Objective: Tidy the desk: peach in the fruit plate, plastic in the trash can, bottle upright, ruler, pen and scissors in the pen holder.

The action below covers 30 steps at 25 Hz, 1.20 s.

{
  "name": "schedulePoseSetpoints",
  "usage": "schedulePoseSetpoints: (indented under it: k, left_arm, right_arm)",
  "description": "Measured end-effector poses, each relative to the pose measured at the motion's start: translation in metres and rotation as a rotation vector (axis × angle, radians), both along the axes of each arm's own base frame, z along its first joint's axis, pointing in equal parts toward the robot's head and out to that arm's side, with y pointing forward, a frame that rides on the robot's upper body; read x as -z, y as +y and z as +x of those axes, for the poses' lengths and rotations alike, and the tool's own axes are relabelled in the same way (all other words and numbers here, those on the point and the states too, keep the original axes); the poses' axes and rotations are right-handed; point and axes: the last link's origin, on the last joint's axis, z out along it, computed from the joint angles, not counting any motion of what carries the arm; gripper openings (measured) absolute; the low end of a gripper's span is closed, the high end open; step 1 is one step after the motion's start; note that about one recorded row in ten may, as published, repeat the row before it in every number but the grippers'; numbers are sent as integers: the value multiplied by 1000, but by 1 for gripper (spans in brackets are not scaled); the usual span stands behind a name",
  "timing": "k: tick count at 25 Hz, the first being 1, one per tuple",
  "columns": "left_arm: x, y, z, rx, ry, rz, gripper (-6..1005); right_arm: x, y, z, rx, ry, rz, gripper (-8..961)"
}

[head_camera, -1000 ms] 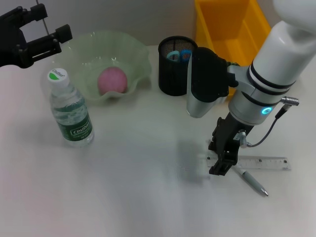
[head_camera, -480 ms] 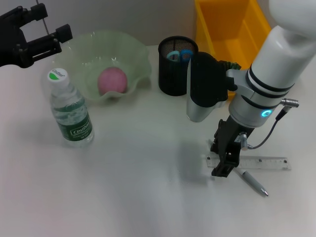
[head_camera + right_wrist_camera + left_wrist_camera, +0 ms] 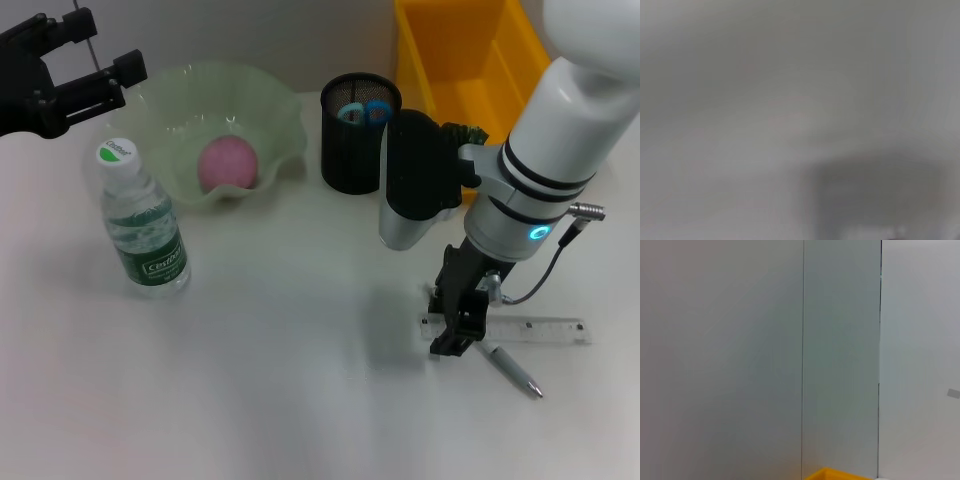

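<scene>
The right wrist view is only a grey blur with a darker patch and tells nothing. The left wrist view shows pale wall panels and a sliver of the yellow bin [image 3: 832,473] at its edge.

In the head view the right tool [image 3: 452,335] is down on the desk [image 3: 280,380], its tip at the near-left end of the ruler [image 3: 530,331]. It is partly open. The left tool [image 3: 85,65] hangs above the far-left corner, cut off by the frame, its fingers spread and holding nothing.

One clear ruler lies flat at the right, its long axis running left to right. One pen [image 3: 512,368] crosses it, slanting from the tool's tip toward the near right, tip end nearest the viewer.

One bottle [image 3: 143,225] stands upright at the left, cap up. One pink peach [image 3: 228,164] sits in the green plate [image 3: 280,120] behind it. One black mesh holder [image 3: 355,150] stands right of the plate, with blue handles showing inside, too hidden to name surely. The bin stands behind the right arm, partly covered by it.
</scene>
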Motion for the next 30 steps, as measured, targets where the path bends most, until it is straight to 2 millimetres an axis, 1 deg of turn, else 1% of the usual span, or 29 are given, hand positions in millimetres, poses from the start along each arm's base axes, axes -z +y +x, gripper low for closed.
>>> schedulePoseSetpoints:
  k: [4, 6, 12, 17, 21, 24, 27, 28, 29, 30]
  left_arm:
    - [0, 0, 0, 1, -1, -1, 806]
    - [0, 0, 0, 1, -1, -1, 806]
    - [0, 0, 1, 1, -1, -2, 806]
    - [0, 0, 0, 1, 0, -1, 806]
    - [0, 0, 0, 3, 1, 0, 806]
    - [0, 0, 0, 3, 2, 1, 806]
    - [0, 0, 0, 2, 3, 2, 806]
    - [0, 0, 0, 2, 3, 2, 806]
    - [0, 0, 0, 2, 3, 2, 806]
    - [0, 0, 0, 2, 3, 2, 805]
  right_arm:
    - [0, 1, 0, -1, 2, 3, 626]
    - [0, 1, 0, -3, 3, 6, 447]
    - [0, 3, -2, -10, 11, 13, 441]
    - [0, 4, -3, -13, 18, 21, 389]
    - [-3, 5, -6, -19, 33, 37, 389]
    - [-10, 9, -11, -25, 72, 74, 388]
    - [-22, 14, -21, -34, 165, 131, 388]
    - [-22, 14, -21, -34, 165, 131, 388]
    - [-30, 16, -25, -53, 217, 163, 388]
    - [-30, 16, -25, -53, 217, 163, 388]
